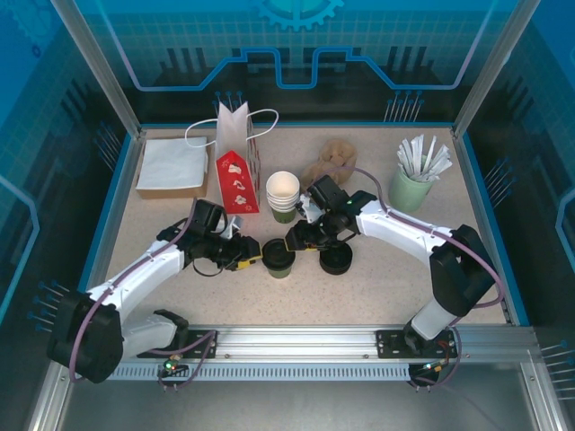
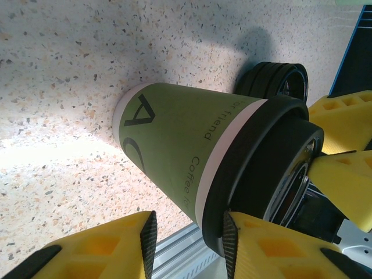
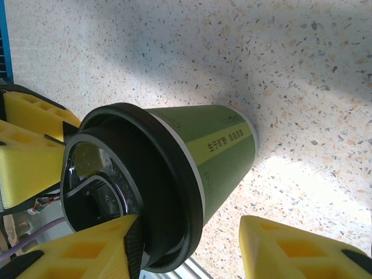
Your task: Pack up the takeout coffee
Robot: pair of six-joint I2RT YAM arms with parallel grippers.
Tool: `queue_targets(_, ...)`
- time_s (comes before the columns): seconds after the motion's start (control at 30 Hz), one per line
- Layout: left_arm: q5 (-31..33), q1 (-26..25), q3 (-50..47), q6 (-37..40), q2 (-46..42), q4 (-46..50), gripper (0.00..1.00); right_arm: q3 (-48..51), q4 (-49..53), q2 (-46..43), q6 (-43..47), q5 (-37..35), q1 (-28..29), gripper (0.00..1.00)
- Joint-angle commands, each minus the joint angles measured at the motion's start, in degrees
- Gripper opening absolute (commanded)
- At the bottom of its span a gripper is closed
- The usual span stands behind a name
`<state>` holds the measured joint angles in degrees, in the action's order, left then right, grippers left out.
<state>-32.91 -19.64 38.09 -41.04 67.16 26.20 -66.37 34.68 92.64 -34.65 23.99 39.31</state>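
The takeout coffee (image 1: pixel 278 260) is standing upright on the speckled table (image 1: pixel 386 296), a little toward 6 o'clock from the middle in the top view. The left gripper (image 2: pixel 189 216) is reaching it from its 9 o'clock side and the right gripper (image 3: pixel 192 221) from about 2 o'clock, so the two are facing each other across the cup. I am judging that this placing is for the lid (image 2: pixel 256 168). With an arm on each side, the cup is not likely to slide or tip while the lid is being pressed or checked, before packing into the paper bag (image 1: pixel 238 171) at its 11 o'clock.

Each gripper is standing partly open with the lid's rim between its jaws. In each wrist view one pad (image 2: pixel 228 235) is sitting at the rim's edge, seemingly touching, while the other is showing bare table between itself and the cup wall. So neither is having a firm hold. Whether the near pad is really pressing, I cannot tell.

The cup is showing an olive-green wall with black lettering, a big "A" and the word "Coffee". It is also showing a white band just under the lid and a white ring at the base. The black lid is looking evenly seated. A stack of black lids (image 1: pixel 336 261) is lying flat at the cup's 3 o'clock, and a stack of white cups (image 1: pixel 283 191) is standing at its 12 o'clock.
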Motion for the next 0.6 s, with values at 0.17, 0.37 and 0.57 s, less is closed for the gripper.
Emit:
queue_targets(0.17, 4.19, 0.39, -2.49, 3.15, 2.89, 4.34, 0.34, -0.78, 5.49, 1.75, 1.12, -2.33, 1.03, 0.48)
queue_targets(0.37, 5.19, 0.39, -3.17, 3.72, 3.48, 4.73, 0.32, -1.56, 6.88, 2.17, 1.50, -3.16, 1.03, 0.48)
queue_targets(0.57, 6.16, 0.39, -3.74, 4.60, 4.51, 5.19, 0.30, -2.19, 8.86, 2.96, 2.04, -4.17, 1.03, 0.48)
